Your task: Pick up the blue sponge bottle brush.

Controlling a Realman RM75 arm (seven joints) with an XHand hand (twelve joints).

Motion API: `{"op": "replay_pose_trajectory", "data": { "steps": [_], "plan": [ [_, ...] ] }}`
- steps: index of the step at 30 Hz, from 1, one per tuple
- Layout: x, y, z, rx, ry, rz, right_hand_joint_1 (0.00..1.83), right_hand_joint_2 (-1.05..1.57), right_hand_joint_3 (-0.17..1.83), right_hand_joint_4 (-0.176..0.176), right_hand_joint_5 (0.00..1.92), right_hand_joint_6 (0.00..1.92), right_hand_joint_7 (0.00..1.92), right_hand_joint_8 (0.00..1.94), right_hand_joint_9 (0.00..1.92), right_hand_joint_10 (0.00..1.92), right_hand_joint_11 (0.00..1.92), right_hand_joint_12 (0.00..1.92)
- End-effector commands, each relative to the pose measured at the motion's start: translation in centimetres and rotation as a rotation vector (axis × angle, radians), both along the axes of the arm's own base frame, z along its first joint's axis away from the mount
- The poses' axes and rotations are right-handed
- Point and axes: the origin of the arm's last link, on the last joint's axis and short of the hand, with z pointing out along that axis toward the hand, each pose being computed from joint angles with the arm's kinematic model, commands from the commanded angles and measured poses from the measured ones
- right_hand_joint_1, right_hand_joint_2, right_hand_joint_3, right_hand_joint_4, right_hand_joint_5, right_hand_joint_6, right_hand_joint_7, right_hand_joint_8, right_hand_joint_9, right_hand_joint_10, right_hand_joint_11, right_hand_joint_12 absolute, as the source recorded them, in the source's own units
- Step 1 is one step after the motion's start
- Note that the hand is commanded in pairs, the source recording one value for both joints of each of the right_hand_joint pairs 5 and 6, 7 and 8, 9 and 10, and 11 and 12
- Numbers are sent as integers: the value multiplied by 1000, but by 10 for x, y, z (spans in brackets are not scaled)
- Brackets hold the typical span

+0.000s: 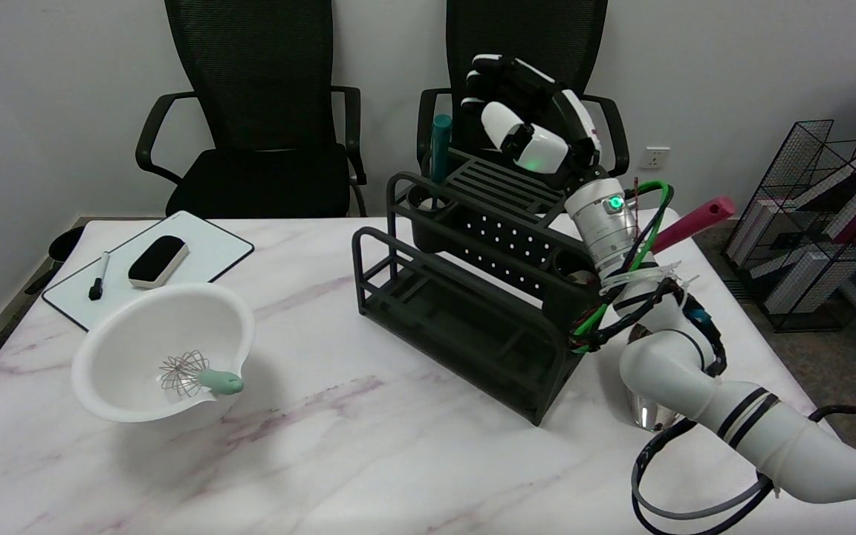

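In rack (465, 297) cup, brush (441, 148) head hidden; robot hand (528, 115) apart.

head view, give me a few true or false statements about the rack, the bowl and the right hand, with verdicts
1. The white round bowl holds a small wire whisk with a pale green handle. True.
2. The black-and-white right hand rests flat on the marble table. False: it is raised above the back of the black slatted dish rack.
3. A teal upright handle stands in the rack's left rear cup. True.
4. The black-topped whiteboard eraser lies inside the bowl. False: it lies on the small white whiteboard, beside a black marker pen.
5. The right hand holds the teal handle. False: the handle stands apart, to the hand's left.
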Motion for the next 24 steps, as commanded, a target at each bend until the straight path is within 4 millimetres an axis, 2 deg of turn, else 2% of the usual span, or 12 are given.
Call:
{"op": "replay_pose_trajectory", "data": {
  "steps": [1,4,8,13,18,24],
  "plan": [
    [13,-23,-8,21,34,2,1096,332,1222,0,576,576,580,580,466,466,635,635],
    [16,-35,-20,51,65,-12,1110,250,1238,0,507,507,543,543,457,457,620,620],
    [15,-49,-34,62,161,-69,1120,161,1263,0,307,307,467,467,452,452,582,582],
    [18,-58,-45,54,277,-119,1137,67,1289,0,130,130,432,432,442,442,525,525],
    [16,-61,-43,45,287,-135,1141,22,1330,0,54,54,421,421,442,442,485,485],
    [18,-59,-37,23,341,-184,1138,42,1328,0,31,31,421,421,442,442,343,343]
  ]
}}
